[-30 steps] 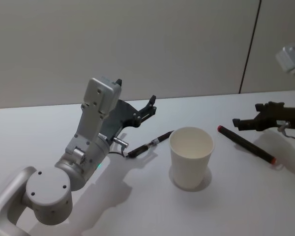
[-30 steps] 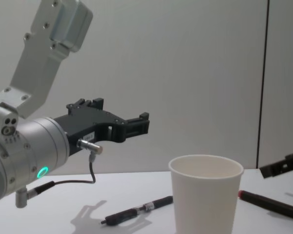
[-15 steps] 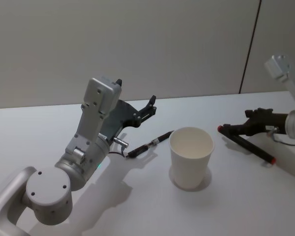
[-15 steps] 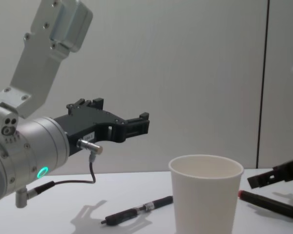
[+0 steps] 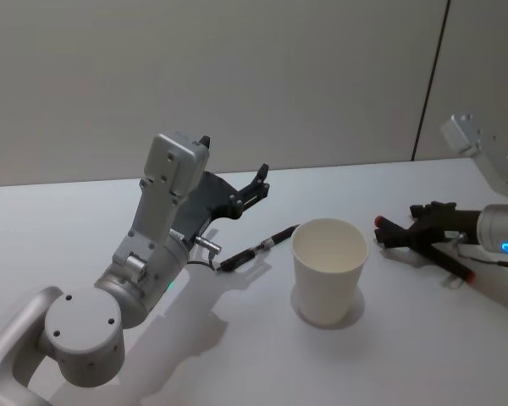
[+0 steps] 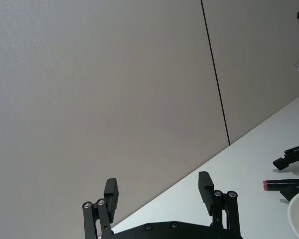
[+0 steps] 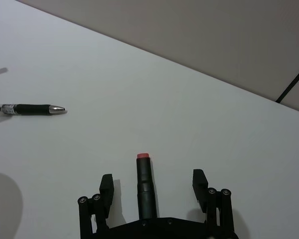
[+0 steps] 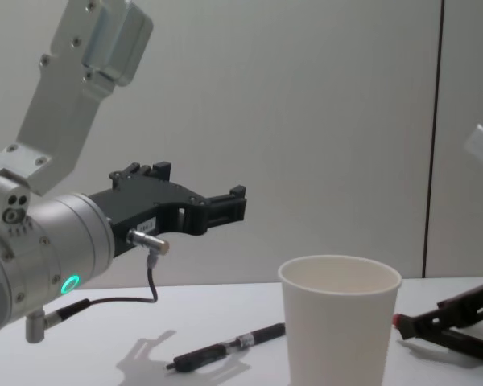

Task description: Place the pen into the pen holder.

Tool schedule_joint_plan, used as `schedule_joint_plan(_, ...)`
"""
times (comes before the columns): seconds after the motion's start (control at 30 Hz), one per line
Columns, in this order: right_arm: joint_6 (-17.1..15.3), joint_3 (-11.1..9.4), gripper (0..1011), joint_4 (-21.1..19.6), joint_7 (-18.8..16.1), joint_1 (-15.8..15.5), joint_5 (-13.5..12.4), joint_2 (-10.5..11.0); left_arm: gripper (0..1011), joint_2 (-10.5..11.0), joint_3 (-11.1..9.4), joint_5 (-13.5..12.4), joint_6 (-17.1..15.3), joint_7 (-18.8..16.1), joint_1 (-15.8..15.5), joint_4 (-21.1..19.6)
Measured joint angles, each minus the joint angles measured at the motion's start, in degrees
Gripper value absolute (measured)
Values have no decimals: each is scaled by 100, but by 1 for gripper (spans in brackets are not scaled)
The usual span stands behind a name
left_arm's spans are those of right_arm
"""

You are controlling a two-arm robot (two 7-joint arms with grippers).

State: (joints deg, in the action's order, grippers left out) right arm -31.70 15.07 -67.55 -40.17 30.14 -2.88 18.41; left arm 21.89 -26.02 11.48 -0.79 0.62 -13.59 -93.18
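Fingers of the right hand point(image 7: 153, 180) stand wide apart, low over the white worktop point(image 5: 85, 220). We see the red-tipped pen point(image 7: 144, 191) lying flat between them. In the right wrist view it touches neither finger, and its red end points away from the palm. From the head view we place this hand to the right of the pen holder point(image 5: 328, 272), with the pen's red end turned toward the cup and lying near it but apart. The pen holder stands upright on the worktop with its mouth open upward. A black pen point(image 5: 257, 247) lies on the worktop just left of the pen holder, one end close to the cup's side without touching it. We find the left hand point(image 6: 158, 183) raised in the air above and to the left of that black pen, its fingers also spread wide and gripping nothing.
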Motion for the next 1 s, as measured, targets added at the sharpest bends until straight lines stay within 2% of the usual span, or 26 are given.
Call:
schedule_joint_plan(0.27,88,50,1002,126,-51,27,36,-18,1001,0,0,0,0,0,0,0)
schedule_joint_plan(0.4,135,65,922,171,-72,36,43,-24,1001,0,0,0,0,0,0,0)
schedule_joint_plan(1.0,179,93,815,239,-104,49,63,-35,1001,0,0,0,0,0,0,0)
